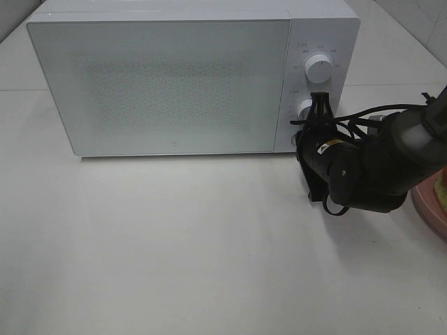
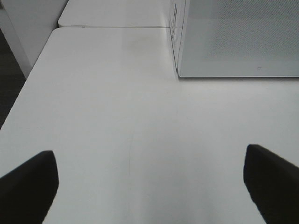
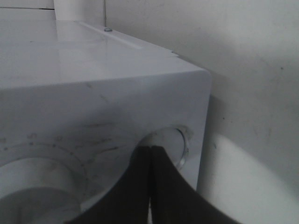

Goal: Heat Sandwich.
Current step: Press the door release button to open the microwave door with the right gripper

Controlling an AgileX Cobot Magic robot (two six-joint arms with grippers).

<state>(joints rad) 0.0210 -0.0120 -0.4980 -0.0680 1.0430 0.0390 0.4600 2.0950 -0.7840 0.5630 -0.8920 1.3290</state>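
Table, high view: white top (image 1: 174, 244), pale wall behind; microwave (image 1: 167, 77) at the back, door shut.
Right gripper: (image 1: 320, 105) clenched on nothing, tips at the lower dial (image 1: 305, 108); contact unclear.
Sandwich: (image 1: 441, 185) only a yellow-green sliver at the right frame edge, on plate (image 1: 427, 209), outside the microwave.
Direction: lies right of the right gripper and nearer the table's front, past that arm's elbow, well apart from the tips.
Long axis: cannot tell, mostly cut off.
Nearer arm: right; left arm absent from this view.
Left wrist view: left gripper (image 2: 149, 161) released wide, empty, over bare table; microwave corner ahead; no sandwich in sight.
Right wrist view: fingers (image 3: 140, 186) pressed together before the lower dial; sandwich out of sight.
Next move, judged: calls for pressing the lower dial to open the door.
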